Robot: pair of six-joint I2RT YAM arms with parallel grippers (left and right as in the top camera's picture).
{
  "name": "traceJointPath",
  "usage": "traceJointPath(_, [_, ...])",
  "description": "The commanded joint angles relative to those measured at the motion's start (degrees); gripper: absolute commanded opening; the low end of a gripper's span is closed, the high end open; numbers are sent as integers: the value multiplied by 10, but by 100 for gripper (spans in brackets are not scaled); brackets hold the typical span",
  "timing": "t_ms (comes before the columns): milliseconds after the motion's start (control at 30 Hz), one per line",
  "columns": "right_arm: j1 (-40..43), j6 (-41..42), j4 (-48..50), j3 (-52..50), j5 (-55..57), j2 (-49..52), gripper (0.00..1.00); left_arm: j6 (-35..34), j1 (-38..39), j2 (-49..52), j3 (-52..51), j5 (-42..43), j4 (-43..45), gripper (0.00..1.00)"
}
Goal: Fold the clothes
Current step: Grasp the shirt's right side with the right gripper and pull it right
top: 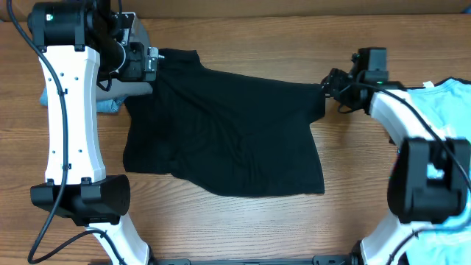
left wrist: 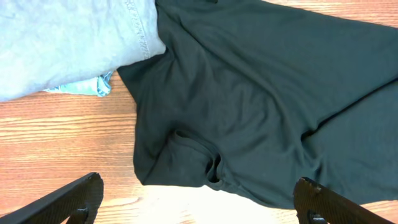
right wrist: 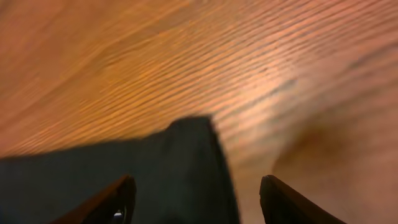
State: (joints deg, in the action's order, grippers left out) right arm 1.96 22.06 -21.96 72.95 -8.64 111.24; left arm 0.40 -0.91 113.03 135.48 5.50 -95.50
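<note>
A black T-shirt (top: 228, 136) lies spread out, somewhat rumpled, on the wooden table. My left gripper (top: 152, 62) is open above its far left corner. In the left wrist view the jaws (left wrist: 199, 186) are wide apart over the shirt's edge (left wrist: 249, 106) and a small fold of it. My right gripper (top: 329, 83) is open at the shirt's far right corner. In the right wrist view that corner (right wrist: 180, 162) lies between the open fingers (right wrist: 198, 182). A light blue T-shirt (top: 441, 99) lies at the right edge, partly under the right arm.
Pale blue trousers (top: 136, 90) lie at the far left under the left arm, also in the left wrist view (left wrist: 68, 43), touching the black shirt. A small light blue cloth (top: 109, 107) pokes out beneath them. Bare wood (top: 235, 221) runs along the front.
</note>
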Motion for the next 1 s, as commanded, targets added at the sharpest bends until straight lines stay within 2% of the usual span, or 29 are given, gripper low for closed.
traceJointPath(0, [2,-10,33,-3,20,43,68,9,-6,-18,7,-6,4,100])
traceJointPath(133, [2,-45,73,-3,-52,83,67,9,-6,-18,7,-5,4,100])
traceJointPath(300, [-11,-46,70,-3,-70,98,66,9,-6,-18,7,-5,11,100])
traceJointPath(367, [-14,-45,66,-3,-64,100,60,9,-6,-18,7,-5,14,100])
traceJointPath(500, [-14,-45,65,-3,-64,101,38,7,-6,-18,7,-4,15,100])
traceJointPath(667, [-11,-46,70,-3,-65,101,28,7,-6,-18,7,5,17,100])
traceJointPath(700, [-11,-46,69,-3,-65,101,16,6,-5,-18,7,5,17,100])
traceJointPath(767, [-11,-46,72,-3,-65,101,4,2,-6,-18,7,5,17,100])
traceJointPath(967, [22,-36,119,44,-31,98,4,-2,-6,-18,7,5,17,100])
